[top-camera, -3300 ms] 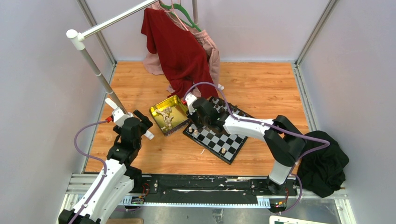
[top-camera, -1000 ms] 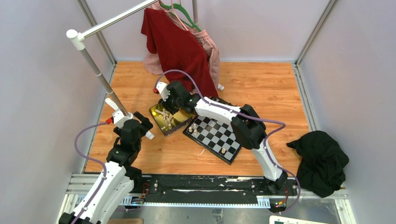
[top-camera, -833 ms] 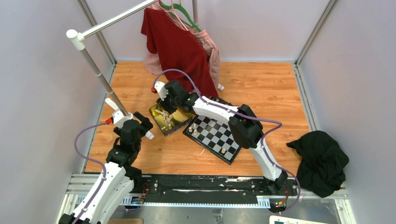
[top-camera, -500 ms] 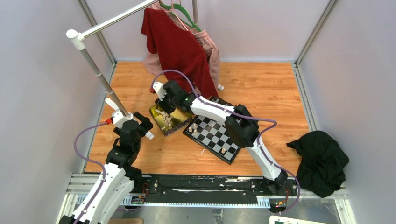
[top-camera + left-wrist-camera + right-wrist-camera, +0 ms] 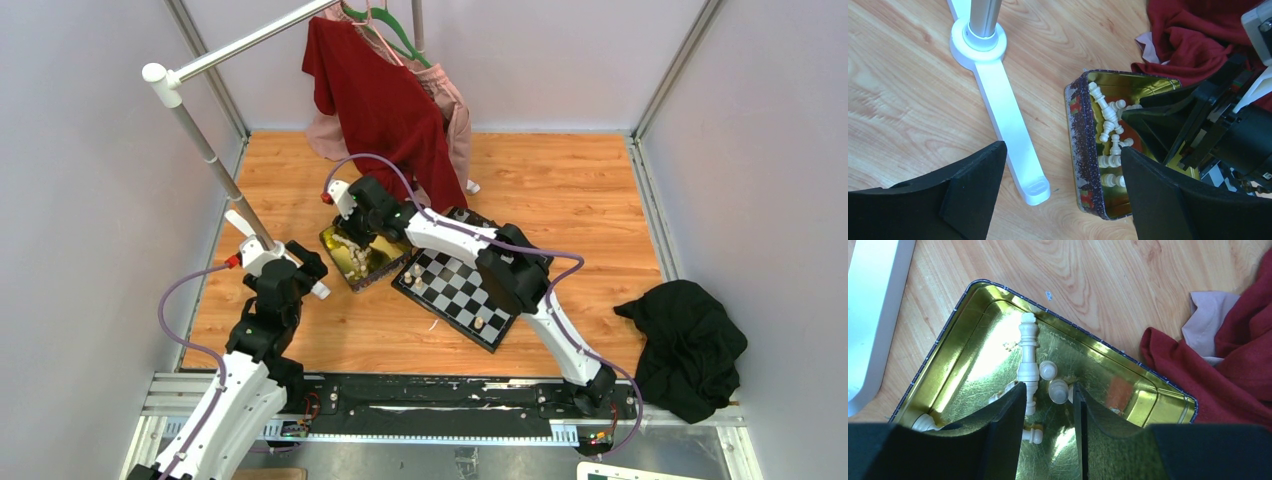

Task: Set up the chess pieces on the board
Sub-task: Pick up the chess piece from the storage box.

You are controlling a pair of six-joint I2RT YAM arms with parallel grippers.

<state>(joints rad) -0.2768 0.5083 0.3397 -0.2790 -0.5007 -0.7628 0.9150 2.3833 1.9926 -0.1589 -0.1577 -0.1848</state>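
The black-and-white board [image 5: 455, 292] lies right of a gold tin [image 5: 345, 262], with a few chess pieces on its squares, such as one near its front corner [image 5: 479, 322]. My right gripper [image 5: 1048, 390] is lowered into the tin [image 5: 968, 315], open. A pale round-headed piece [image 5: 1058, 390] lies between its fingers. A tall cream piece [image 5: 1028, 357] lies just ahead of the left finger. My left gripper [image 5: 1063, 150] hangs wide open above the wood floor beside the tin [image 5: 1078, 145], holding nothing. Several cream chess pieces [image 5: 1108, 125] lie in the tin.
A white rack foot [image 5: 1008, 125] and its pole [image 5: 215, 165] stand left of the tin. Red and pink garments [image 5: 385, 100] hang behind it, the red hem [image 5: 1228, 365] reaching the floor near the tin. A black cloth [image 5: 690, 345] lies at the right.
The right arm has swung from the board over to the tin and settled lower and slightly left among the pieces. The left arm has stayed still.
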